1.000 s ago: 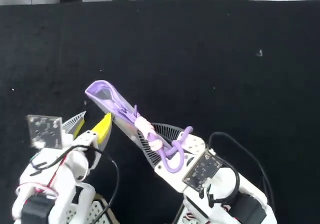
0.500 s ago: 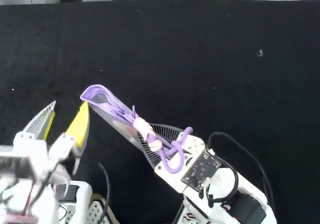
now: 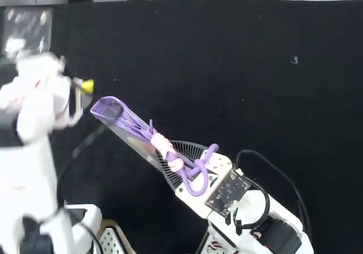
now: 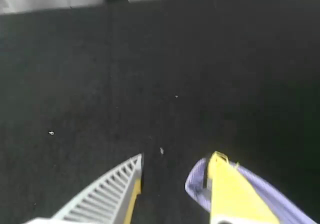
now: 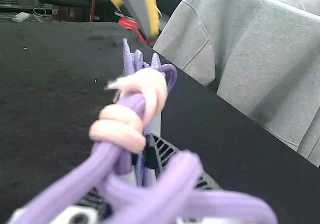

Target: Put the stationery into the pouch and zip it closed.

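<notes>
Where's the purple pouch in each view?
High view: pouch left of centre, slanting up from the lower arm toward the raised arm.
Left wrist view: pouch just behind the yellow finger.
Right wrist view: pouch close up, beyond its knotted cord.
Landmark: that yellow finger near the pouch's open end.

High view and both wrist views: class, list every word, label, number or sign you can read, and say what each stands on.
No text can be read in any view.
Purple fabric pouch: no print visible.
Small dark circuit board on the right arm: markings too small to read.
Black table cover: a few pale specks, no signs.
</notes>
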